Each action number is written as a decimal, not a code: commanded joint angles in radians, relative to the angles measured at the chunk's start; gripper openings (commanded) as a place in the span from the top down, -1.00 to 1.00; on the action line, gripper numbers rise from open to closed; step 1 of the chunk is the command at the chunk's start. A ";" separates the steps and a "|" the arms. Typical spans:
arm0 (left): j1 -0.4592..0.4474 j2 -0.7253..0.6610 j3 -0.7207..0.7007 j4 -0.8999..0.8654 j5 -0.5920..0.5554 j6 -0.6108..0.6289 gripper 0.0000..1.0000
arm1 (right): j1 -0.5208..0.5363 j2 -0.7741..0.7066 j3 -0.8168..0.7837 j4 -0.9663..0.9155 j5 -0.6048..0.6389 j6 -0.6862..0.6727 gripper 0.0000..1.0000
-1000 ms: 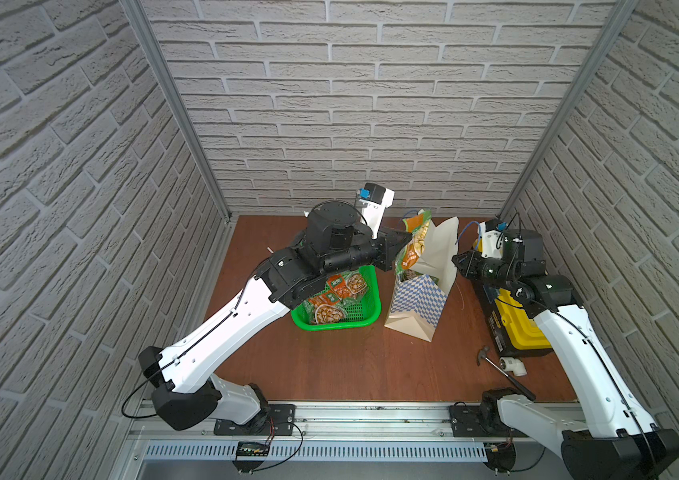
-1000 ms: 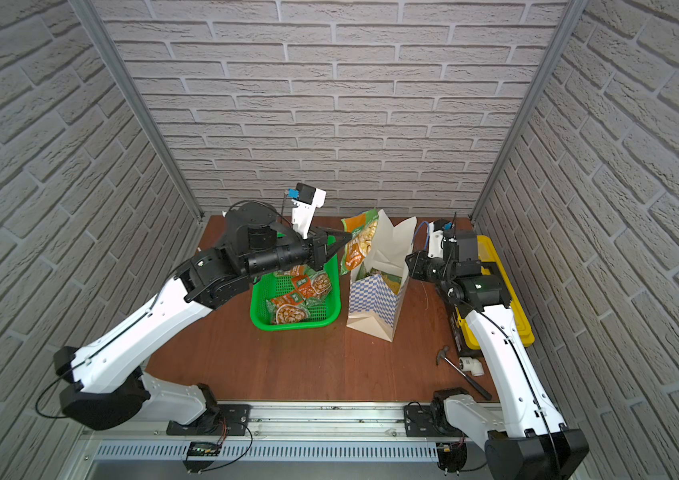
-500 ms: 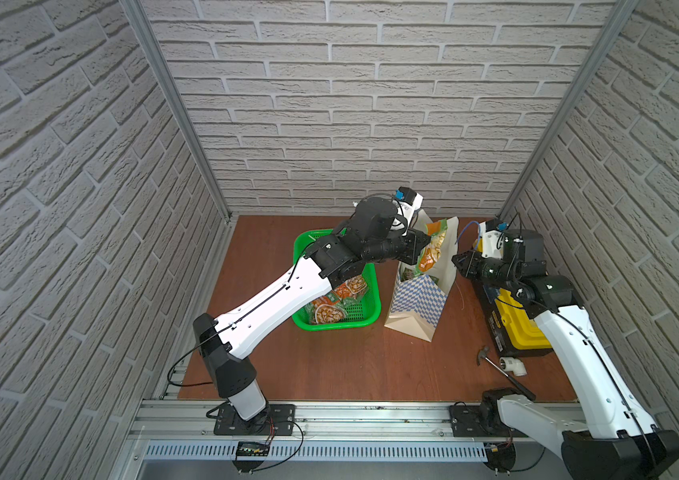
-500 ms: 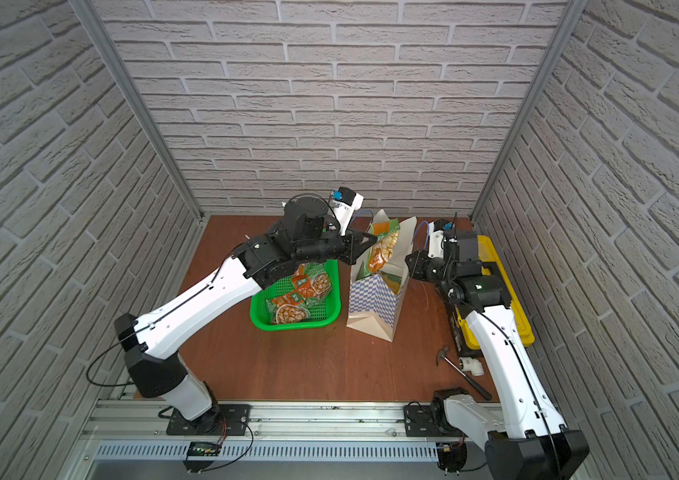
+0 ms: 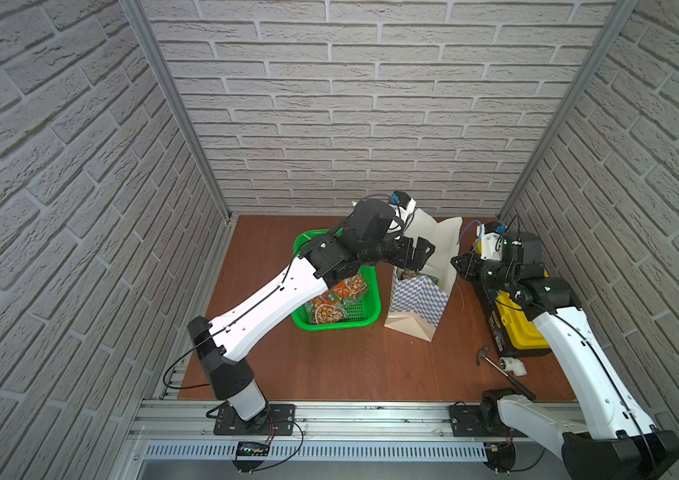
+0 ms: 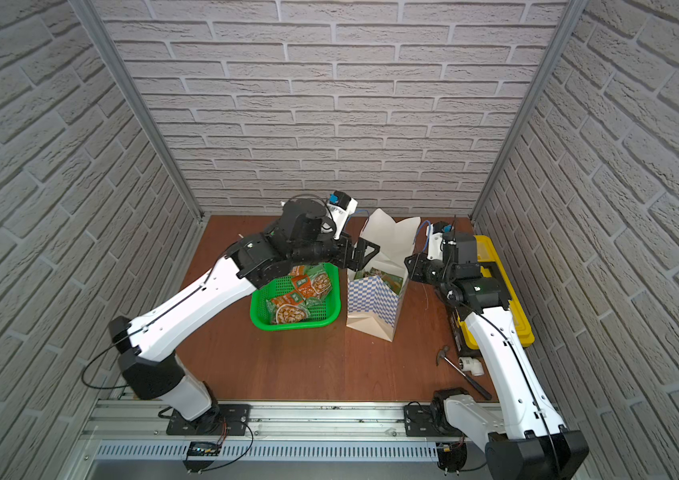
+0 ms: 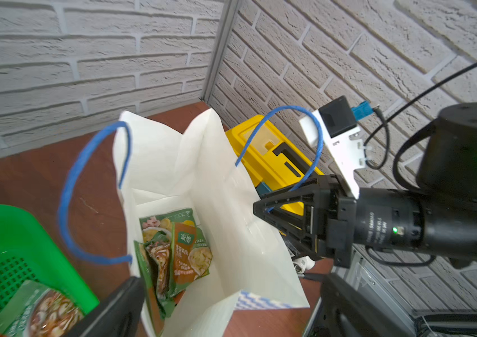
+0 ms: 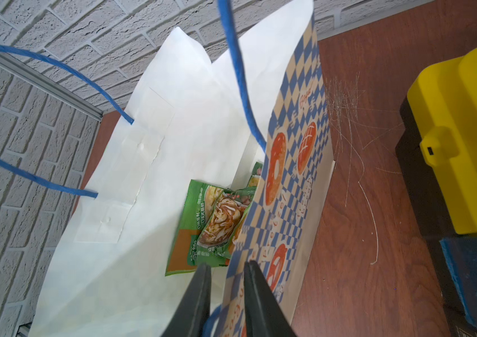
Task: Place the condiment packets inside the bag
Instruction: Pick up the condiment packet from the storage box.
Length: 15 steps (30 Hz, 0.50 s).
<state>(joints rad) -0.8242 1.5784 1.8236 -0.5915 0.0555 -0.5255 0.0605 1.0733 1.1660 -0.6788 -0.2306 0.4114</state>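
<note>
Inside the bag [image 7: 208, 175], at least three packets [image 7: 190, 248]

Bright, even light; soft shadows.
My wrist views bend the brick wall [image 7: 56, 43] at their edges; the bag [image 8: 132, 181] glares white inside, and my left gripper [image 7: 231, 294] and the nearest condiment packets [image 7: 41, 312] blur.

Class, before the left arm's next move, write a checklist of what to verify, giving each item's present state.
1. left gripper open and empty: ok.
2. packets inside the bag: ok, at least three lie at its bottom.
3. right gripper shut on the bag's wall, mouth held open: ok.
4. bag standing: ok.
5. basket emptied: not ok, several packets lie in it.
</note>
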 commanded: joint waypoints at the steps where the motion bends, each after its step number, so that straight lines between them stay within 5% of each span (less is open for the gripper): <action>1: 0.012 -0.128 -0.086 -0.017 -0.157 0.034 -0.96 | -0.006 -0.013 -0.011 0.034 -0.004 -0.001 0.50; 9: 0.237 -0.325 -0.494 0.003 -0.175 -0.120 -0.96 | -0.005 -0.013 -0.003 0.022 -0.002 -0.005 0.50; 15: 0.429 -0.228 -0.681 0.071 -0.059 -0.215 -0.96 | -0.005 -0.015 -0.009 0.024 0.001 -0.002 0.50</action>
<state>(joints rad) -0.4435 1.3014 1.1801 -0.5755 -0.0559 -0.6758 0.0605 1.0733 1.1660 -0.6777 -0.2298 0.4110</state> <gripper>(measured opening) 0.983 0.250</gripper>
